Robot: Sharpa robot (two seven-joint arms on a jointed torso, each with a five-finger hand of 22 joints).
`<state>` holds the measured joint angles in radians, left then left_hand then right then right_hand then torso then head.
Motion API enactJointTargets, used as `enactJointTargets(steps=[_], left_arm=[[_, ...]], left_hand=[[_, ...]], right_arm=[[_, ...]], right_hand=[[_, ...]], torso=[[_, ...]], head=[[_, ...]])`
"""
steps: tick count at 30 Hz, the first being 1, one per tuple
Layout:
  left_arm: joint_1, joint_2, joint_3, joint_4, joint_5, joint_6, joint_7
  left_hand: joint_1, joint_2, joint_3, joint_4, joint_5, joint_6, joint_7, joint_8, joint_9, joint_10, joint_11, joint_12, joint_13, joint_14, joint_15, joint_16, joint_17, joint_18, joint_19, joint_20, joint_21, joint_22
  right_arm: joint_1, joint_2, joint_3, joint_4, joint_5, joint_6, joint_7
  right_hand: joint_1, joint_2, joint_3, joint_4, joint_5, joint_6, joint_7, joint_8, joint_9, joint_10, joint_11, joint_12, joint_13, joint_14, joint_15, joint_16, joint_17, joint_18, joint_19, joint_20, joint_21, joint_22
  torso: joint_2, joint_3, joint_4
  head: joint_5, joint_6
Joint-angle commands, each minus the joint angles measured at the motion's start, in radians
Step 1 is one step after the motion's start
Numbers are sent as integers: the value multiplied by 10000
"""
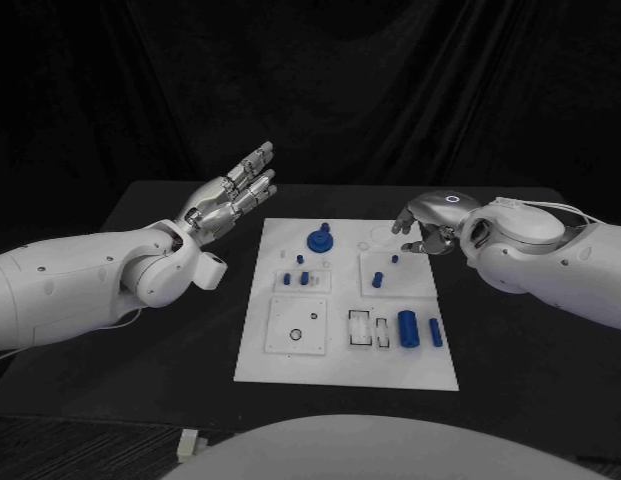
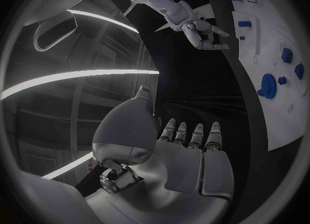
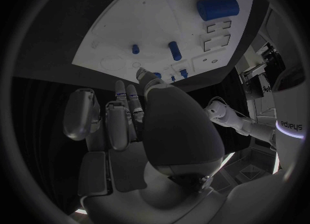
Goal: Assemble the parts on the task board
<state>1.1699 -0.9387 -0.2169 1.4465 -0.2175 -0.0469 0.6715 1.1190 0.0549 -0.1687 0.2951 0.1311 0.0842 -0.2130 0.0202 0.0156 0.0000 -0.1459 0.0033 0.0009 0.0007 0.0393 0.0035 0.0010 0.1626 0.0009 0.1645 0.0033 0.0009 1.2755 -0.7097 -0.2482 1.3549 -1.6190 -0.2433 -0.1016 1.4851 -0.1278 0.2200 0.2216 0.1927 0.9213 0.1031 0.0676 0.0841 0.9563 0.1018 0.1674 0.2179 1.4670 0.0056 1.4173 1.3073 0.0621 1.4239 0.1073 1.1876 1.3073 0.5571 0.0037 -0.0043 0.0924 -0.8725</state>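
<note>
Nearest you on the table [image 1: 123, 345], the task board [image 1: 346, 360] lies flat, white, between both arms. Its near row has two blue cylinders [image 1: 408, 326] lying on their sides just beside two rectangular slots [image 1: 358, 327], with a square plate [image 1: 299, 325] and its round hole to their left. Mid-board you see small blue pegs [image 1: 378, 279] standing in sockets; at the far end sits a blue round gear-like part [image 1: 319, 240].

Left robot hand [image 1: 232, 197] hangs off the board's far left corner, palm facing inward, fingers apart and straight, holding nothing. Right robot hand [image 1: 431, 228] hovers at the board's far right corner, fingers curled down; no part visible in it, so likely bare, but I can't tell whether it is closed.

Judgement: no part is in hand yet, you're at the reach stage. Next move calls for lowering one hand onto a loose part and pinching it clean.

Right wrist view gives the cylinder [image 3: 218, 8] and slots from above the fingers; left wrist view shows the right robot hand [image 2: 205, 33] side-on, clear of the board.
</note>
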Motion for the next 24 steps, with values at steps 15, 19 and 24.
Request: enactJointTargets(steps=[15, 19, 24], left_arm=[[-36, -82, 11, 142, 201, 316, 719], [-57, -60, 10, 105, 201, 349, 681], [-84, -41, 10, 87, 201, 380, 646]], left_hand=[[822, 688, -195, -42, 935, 103, 423, -50, 1, 0, 729, -33, -9, -7, 455, -35, -10, 158, -9, 549, -33, -8], [985, 746, -255, -56, 1081, 107, 478, -49, 1, 0, 838, -33, -9, -7, 516, -35, -10, 158, -8, 625, -27, 24], [1177, 823, -299, -77, 1291, 117, 522, -47, 3, 0, 901, -33, -9, -7, 578, -35, -10, 159, -7, 696, -23, 51]], right_arm=[[-438, 375, 7, -620, -212, 195, 118], [-548, 500, 7, -755, -212, 211, 174], [-684, 660, 7, -922, -212, 252, 226]], right_hand=[[-222, 39, -173, -24, -141, 91, 116, 27, -54, 144, 23, -167, -229, 378, 109, -162, 389, 208, -65, 117, -199, 1512], [-121, 104, -141, -147, 120, 72, 209, 2, -107, 245, 25, -224, -367, 366, 118, -184, 349, 214, -73, 127, -244, 1505], [-62, 132, -96, -226, 325, 93, 231, 7, -132, 307, 30, -275, -470, 358, 123, -198, 320, 216, -74, 133, -269, 1504]], torso=[[-4, 16, -2], [-8, 15, -2], [-3, 16, 14]], head=[[-96, -2], [-123, -2], [-168, -2]])
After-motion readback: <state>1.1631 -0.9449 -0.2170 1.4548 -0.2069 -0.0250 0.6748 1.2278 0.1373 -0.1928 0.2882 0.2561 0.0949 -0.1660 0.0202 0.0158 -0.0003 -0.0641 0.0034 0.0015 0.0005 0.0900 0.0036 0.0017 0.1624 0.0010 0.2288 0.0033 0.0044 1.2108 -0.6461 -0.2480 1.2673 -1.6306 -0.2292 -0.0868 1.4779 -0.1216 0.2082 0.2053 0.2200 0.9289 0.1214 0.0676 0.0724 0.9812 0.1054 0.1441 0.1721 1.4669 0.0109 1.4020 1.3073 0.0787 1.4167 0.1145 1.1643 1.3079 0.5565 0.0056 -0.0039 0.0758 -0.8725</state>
